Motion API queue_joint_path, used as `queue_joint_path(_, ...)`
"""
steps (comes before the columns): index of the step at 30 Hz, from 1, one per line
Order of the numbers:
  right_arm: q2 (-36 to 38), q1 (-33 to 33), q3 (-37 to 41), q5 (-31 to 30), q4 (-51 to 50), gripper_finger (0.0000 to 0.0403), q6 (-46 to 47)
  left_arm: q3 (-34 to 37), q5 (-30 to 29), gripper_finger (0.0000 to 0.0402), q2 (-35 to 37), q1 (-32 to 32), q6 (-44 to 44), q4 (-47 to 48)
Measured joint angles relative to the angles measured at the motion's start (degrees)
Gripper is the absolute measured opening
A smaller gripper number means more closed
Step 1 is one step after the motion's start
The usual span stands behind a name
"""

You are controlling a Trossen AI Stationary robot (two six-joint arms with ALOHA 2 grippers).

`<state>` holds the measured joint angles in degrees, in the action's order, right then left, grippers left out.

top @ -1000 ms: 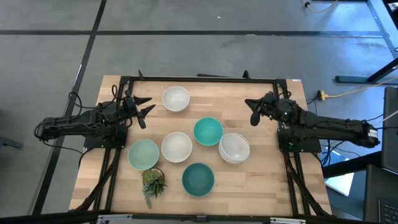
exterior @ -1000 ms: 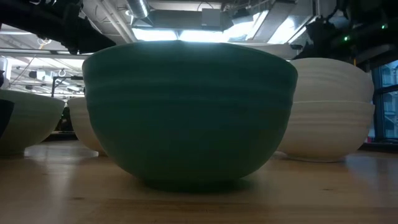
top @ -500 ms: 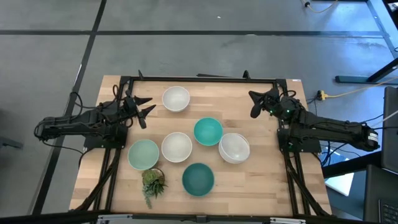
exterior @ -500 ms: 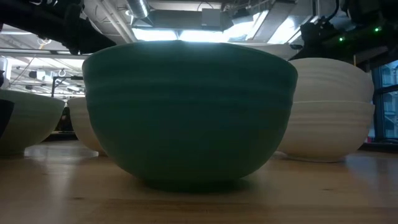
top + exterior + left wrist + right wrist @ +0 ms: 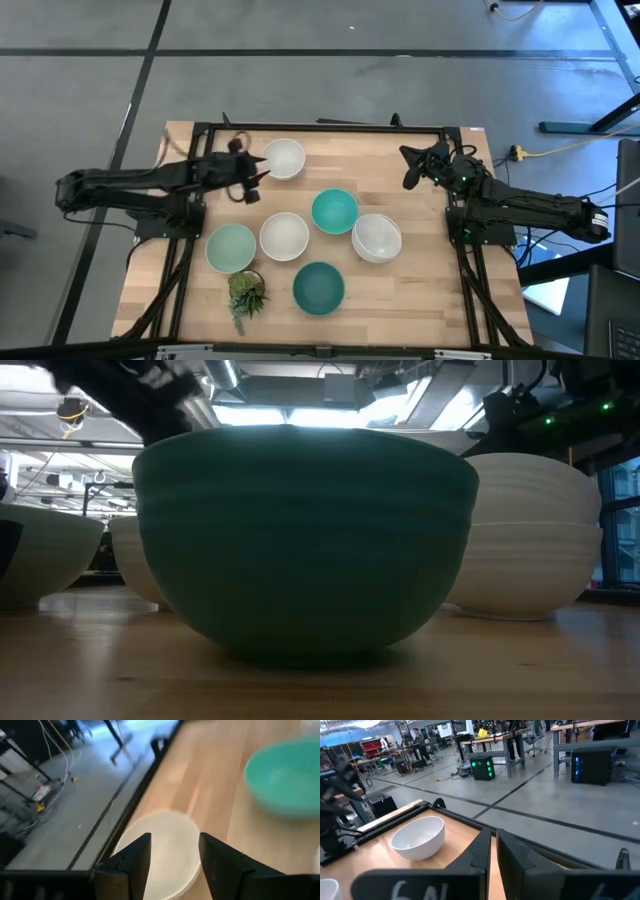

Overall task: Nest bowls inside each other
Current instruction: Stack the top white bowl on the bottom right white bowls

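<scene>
Bowls were seen spread over the table (image 5: pixel 420 290) in the high view: a lone white bowl (image 5: pixel 283 158) near the far edge, a teal bowl (image 5: pixel 334 211) at the middle, a second white bowl (image 5: pixel 284 236) and a pale mint bowl (image 5: pixel 231 248) to its left, a stacked white pair (image 5: pixel 376 237) to its right, and a darker teal bowl (image 5: pixel 319 287) nearest the front, beside a small potted plant (image 5: pixel 246 294). In the low view the darker teal bowl (image 5: pixel 305 540) filled most of the picture, and only there was the stacked pair (image 5: pixel 530 538) shown from the side as two nested rims. The left gripper (image 5: pixel 250 180) was held just beside the lone white bowl, and the left wrist view showed its fingers (image 5: pixel 134 860) spread apart, with that bowl (image 5: pixel 162 852) lying beyond and partly between them, untouched. The right gripper (image 5: pixel 412 170) was held near the far right corner, its fingers (image 5: pixel 479 851) seen nearly together in the right wrist view, with nothing between them.
</scene>
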<state>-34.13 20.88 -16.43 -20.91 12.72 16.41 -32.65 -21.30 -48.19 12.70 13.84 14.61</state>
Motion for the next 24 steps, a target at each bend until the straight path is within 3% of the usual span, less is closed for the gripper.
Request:
queue_joint_path(3, 0.0, 0.0, 0.0, 0.0, -0.3, 0.0032, 1.5, -2.5, 0.8, 0.0161, -6.7, 2.2, 0.2, 3.0)
queue_joint_path(7, 0.0, 0.0, 0.0, 2.0, -0.4, 0.0032, 1.5, -3.8, 6.4, 0.0160, -13.6, 4.4, 0.2, 4.5)
queue_joint_path(15, 0.0, 0.0, 0.0, 5.7, -0.5, 0.0032, 1.4, -5.0, 12.5, 0.0158, -21.8, 6.1, 2.1, 4.2)
queue_joint_path(24, 0.0, 0.0, 0.0, 5.6, -0.6, 0.0032, 1.2, -5.0, 9.6, 0.0157, -26.5, 6.2, 4.8, 3.9)
